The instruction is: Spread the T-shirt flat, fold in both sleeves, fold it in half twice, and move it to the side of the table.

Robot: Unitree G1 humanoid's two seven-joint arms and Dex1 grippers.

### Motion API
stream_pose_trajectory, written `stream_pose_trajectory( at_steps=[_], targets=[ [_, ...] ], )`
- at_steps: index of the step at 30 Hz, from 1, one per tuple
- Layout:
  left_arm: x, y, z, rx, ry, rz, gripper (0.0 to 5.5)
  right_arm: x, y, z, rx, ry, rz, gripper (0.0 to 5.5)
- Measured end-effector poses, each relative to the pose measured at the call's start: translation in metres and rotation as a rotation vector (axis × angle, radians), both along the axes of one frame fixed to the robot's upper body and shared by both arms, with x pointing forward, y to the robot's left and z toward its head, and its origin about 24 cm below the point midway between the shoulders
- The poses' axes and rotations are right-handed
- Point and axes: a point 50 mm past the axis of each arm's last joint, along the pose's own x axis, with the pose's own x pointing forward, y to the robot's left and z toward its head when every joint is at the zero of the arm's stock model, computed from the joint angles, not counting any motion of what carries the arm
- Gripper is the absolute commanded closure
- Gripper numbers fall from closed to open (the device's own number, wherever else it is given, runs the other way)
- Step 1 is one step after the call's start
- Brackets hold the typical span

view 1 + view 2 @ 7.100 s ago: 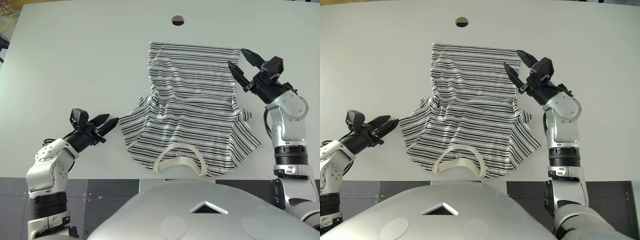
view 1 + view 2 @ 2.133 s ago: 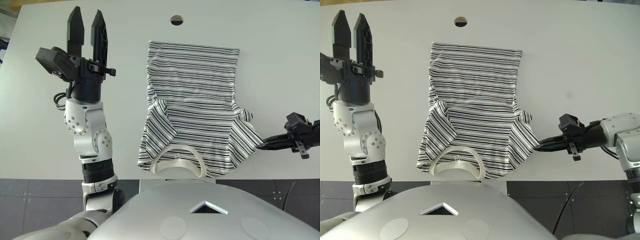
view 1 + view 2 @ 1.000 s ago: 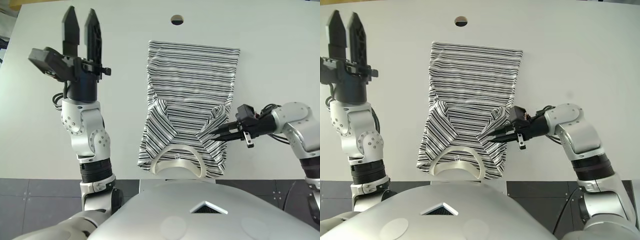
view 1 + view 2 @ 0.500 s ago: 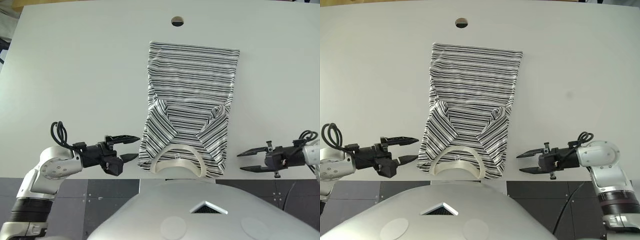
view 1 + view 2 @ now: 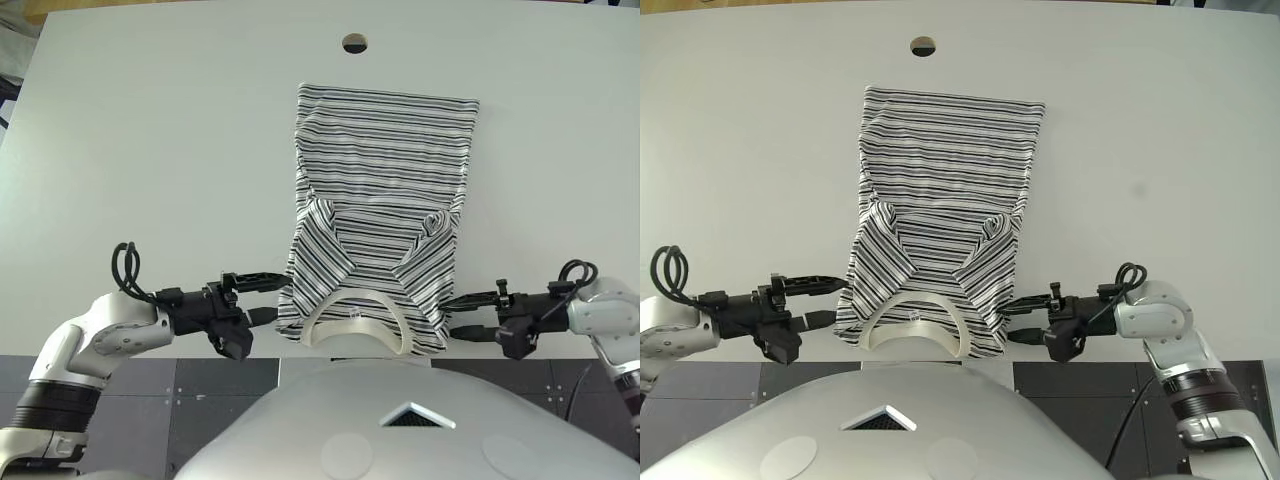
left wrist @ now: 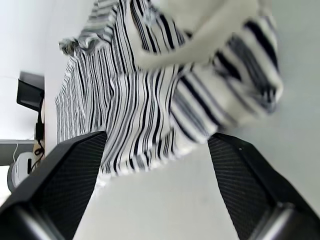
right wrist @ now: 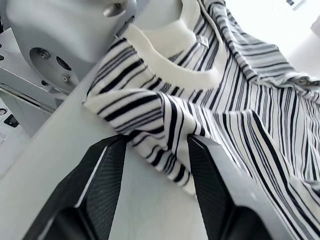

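T-shirt: flat on table, sleeves folded in.
Left gripper: fingers apart (beside the collar-end corner).
Right gripper: fingers apart, straddling opposite corner.

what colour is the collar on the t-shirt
Cream collar, clearest in the right wrist view.

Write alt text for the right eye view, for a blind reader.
A striped T-shirt, both sleeves folded in, lies on a white table with its collar nearest the robot. The left pincer and right pincer, both open, sit at its near corners, one on each side.
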Motion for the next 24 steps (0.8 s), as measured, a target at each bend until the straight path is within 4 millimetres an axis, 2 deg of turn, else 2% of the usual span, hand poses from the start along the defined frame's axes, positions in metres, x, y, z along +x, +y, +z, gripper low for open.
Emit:
stream_pose_trajectory(
  at_steps=[1,4,10,16,21,24],
  targets=[
    [-0.001,-0.001,-0.001,-0.007,0.003,-0.003,1.77,0.0,0.001,0.0,0.002,-0.003,0.004,3.25],
    [-0.004,-0.007,-0.004,-0.029,0.02,-0.019,2.34,-0.002,0.005,0.0,0.009,-0.01,0.018,3.25],
    [-0.007,-0.018,-0.008,-0.026,0.049,-0.045,3.52,-0.005,0.008,-0.003,0.005,0.013,0.03,4.52],
    [-0.007,-0.023,-0.01,-0.009,0.049,-0.071,4.45,-0.007,0.01,-0.005,0.003,0.028,0.031,5.4],
    [-0.008,-0.022,-0.01,0.016,0.065,-0.077,5.29,-0.006,0.01,-0.004,-0.003,0.034,0.029,5.4],
    [-0.009,-0.022,-0.011,0.02,0.078,-0.079,5.36,-0.005,0.011,-0.002,0.008,0.07,0.003,5.4]
  ],
)
